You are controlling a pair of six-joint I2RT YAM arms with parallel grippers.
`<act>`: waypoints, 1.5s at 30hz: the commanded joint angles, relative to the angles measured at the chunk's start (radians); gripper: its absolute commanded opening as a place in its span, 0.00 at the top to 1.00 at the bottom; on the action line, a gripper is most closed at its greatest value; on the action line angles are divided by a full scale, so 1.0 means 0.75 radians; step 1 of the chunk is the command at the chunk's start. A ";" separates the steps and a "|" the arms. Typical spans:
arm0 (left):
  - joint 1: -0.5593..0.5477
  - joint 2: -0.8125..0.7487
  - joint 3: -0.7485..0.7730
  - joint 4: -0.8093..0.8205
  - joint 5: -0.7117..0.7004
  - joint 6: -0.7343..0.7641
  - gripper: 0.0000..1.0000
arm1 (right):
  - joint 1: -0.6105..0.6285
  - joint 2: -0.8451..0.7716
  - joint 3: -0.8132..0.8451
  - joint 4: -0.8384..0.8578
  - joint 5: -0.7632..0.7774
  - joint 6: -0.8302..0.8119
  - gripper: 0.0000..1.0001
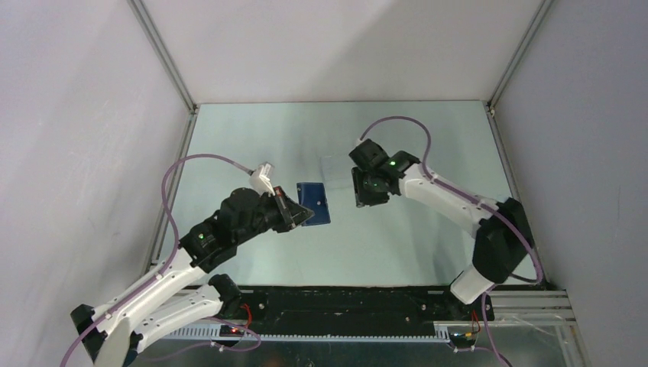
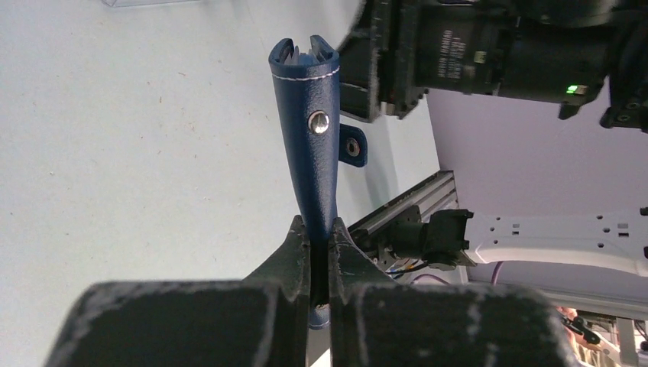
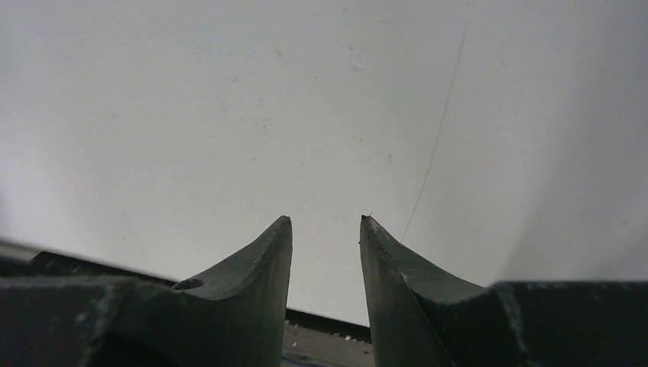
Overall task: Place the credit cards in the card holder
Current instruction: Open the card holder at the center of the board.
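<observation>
My left pincer [image 2: 317, 227] clamps one edge of the small navy-blue leather folding card holder [image 2: 309, 145] jutting ahead; right pincer [image 3: 325, 222] apart, looks empty. Insertion force may pivot it.

The left arm [image 1: 157, 287] and right arm [image 1: 445, 199] have white shells, black joints, small green lights [image 1: 393, 162] and looping mauve cables [image 1: 200, 157]; the right end effector [image 3: 325, 223] has black wedge-shaped fingers [image 3: 256, 279]

The dark navy card holder [image 1: 313, 203] is pinched by one end in the left pincer [image 2: 319, 229] and held off the bench [image 1: 252, 138]. It shows white stitching, a silver snap stud and a loose snap tab. A pale, see-through plastic tray [image 2: 149, 2] shows only as a sliver on the bench beyond.
</observation>
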 commanded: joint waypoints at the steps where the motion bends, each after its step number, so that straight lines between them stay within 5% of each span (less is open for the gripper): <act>1: -0.005 -0.009 0.029 0.080 0.018 -0.013 1.00 | -0.076 -0.234 -0.078 0.145 -0.302 -0.064 0.56; 6: -0.004 0.020 0.020 0.082 0.010 -0.028 1.00 | -0.172 -0.387 -0.155 0.346 -0.684 -0.036 0.41; 11: -0.005 0.067 0.027 0.080 0.022 -0.025 1.00 | -0.115 -0.434 -0.157 0.476 -0.802 0.007 0.23; 18: -0.005 0.060 0.018 0.081 0.020 -0.022 1.00 | -0.004 -0.309 -0.094 0.483 -0.792 0.000 0.21; 30: -0.005 0.040 -0.008 0.081 0.019 -0.024 1.00 | 0.073 -0.195 0.033 0.273 -0.483 -0.012 0.59; 41: -0.004 0.032 -0.014 0.080 0.032 -0.021 1.00 | 0.063 -0.181 0.033 0.281 -0.493 -0.003 0.65; 45: -0.004 0.020 -0.012 0.081 0.033 -0.014 1.00 | 0.060 -0.173 0.026 0.313 -0.537 0.005 0.79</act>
